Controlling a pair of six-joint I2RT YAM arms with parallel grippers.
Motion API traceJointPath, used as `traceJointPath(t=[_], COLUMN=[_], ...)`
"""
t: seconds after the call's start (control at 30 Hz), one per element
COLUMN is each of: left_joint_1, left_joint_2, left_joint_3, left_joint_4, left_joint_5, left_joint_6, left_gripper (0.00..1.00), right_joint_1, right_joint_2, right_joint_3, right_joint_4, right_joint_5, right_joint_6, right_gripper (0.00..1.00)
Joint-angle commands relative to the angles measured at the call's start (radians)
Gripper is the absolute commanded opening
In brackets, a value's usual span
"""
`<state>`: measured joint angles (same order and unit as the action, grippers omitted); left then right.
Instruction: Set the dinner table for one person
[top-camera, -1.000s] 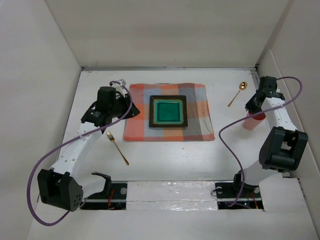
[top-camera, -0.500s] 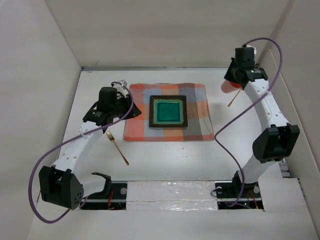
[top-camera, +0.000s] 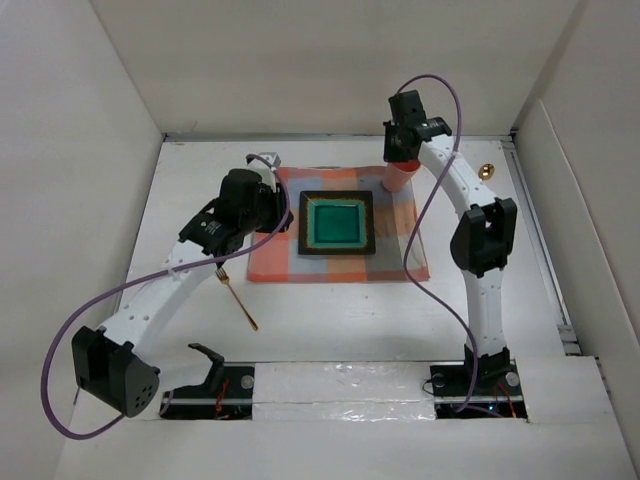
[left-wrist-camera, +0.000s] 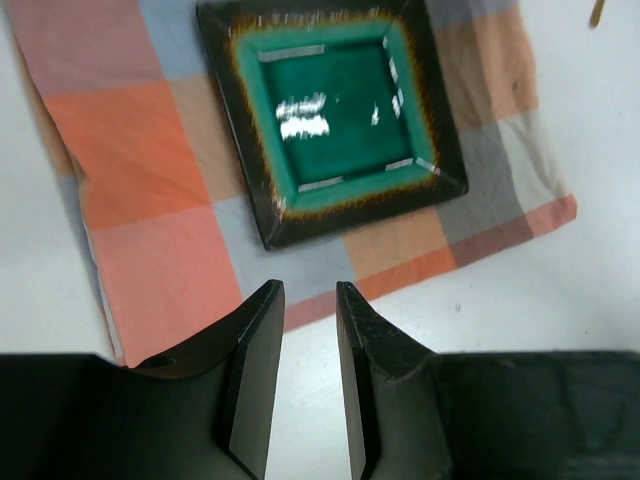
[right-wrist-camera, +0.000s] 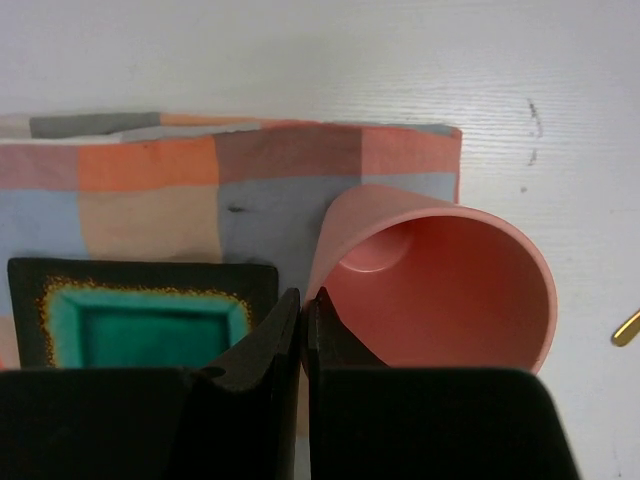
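Near the bench's (top-camera: 340, 320) far edge, top view: my right pincer (top-camera: 400, 162) has the pink cup (top-camera: 396, 180) at the cloth's (top-camera: 275, 255) corner. Left wrist: left pincer (left-wrist-camera: 307, 292) slightly spread, empty. Right wrist: jaws pinching the cup's wall; looks light, probably slick, so rim grip works.

Robot lab test cell, not a home: plain white tabletop (top-camera: 330, 320) boxed in by bare white panels (top-camera: 70, 150), left arm (top-camera: 160, 290) and right arm (top-camera: 485, 310) bolted at its near edge, loose purple cables (top-camera: 48, 395), exposed wiring at the bases (top-camera: 470, 385), taped front strip (top-camera: 340, 380).
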<state>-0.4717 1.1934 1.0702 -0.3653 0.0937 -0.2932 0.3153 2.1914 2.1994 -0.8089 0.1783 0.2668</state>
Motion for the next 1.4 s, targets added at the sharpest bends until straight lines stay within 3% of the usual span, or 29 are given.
traceJointPath(t=[0.0,0.6,0.7,0.73,0.83,1.03,1.13,1.2,1.33,1.37], left_joint_1=[-0.015,-0.015,-0.015,-0.015,-0.015,-0.015,-0.015,-0.015,-0.015,-0.015], left_joint_2=[-0.047,-0.026,-0.022,-0.020,-0.011,0.008,0.017,0.020,0.026,0.031], left_joint_3=[0.097,0.080,0.077,0.074,0.073,0.079,0.085,0.088,0.088,0.086], left_joint_4=[0.066,0.072,0.074,0.077,0.081,0.091,0.097,0.104,0.117,0.121], left_joint_5=[-0.104,-0.022,-0.019,-0.015,-0.005,0.003,0.000,0.000,0.005,0.012], left_joint_6=[0.048,-0.004,-0.009,-0.011,-0.015,-0.021,-0.024,-0.024,-0.024,-0.024], left_gripper=[0.25,0.26,0.26,0.26,0.26,0.26,0.26,0.26,0.25,0.22], right_joint_1=[-0.001,0.027,0.027,0.027,0.027,-0.007,-0.063,-0.109,-0.257,-0.312], right_joint_2=[0.010,0.134,0.122,0.116,0.093,-0.017,-0.097,-0.217,-0.396,-0.412], right_joint_3=[0.109,0.109,0.117,0.120,0.148,0.163,0.091,-0.011,-0.338,-0.440], right_joint_4=[-0.026,-0.009,-0.003,-0.001,-0.007,-0.012,0.016,0.098,0.275,0.318], right_joint_5=[-0.019,0.050,0.085,0.096,0.087,-0.002,-0.029,-0.049,-0.088,-0.094], right_joint_6=[-0.029,-0.052,-0.047,-0.047,-0.046,-0.008,0.028,0.072,0.173,0.198], right_gripper=[0.00,0.00,0.17,0.28,0.42,0.58,0.59,0.57,0.00,0.00])
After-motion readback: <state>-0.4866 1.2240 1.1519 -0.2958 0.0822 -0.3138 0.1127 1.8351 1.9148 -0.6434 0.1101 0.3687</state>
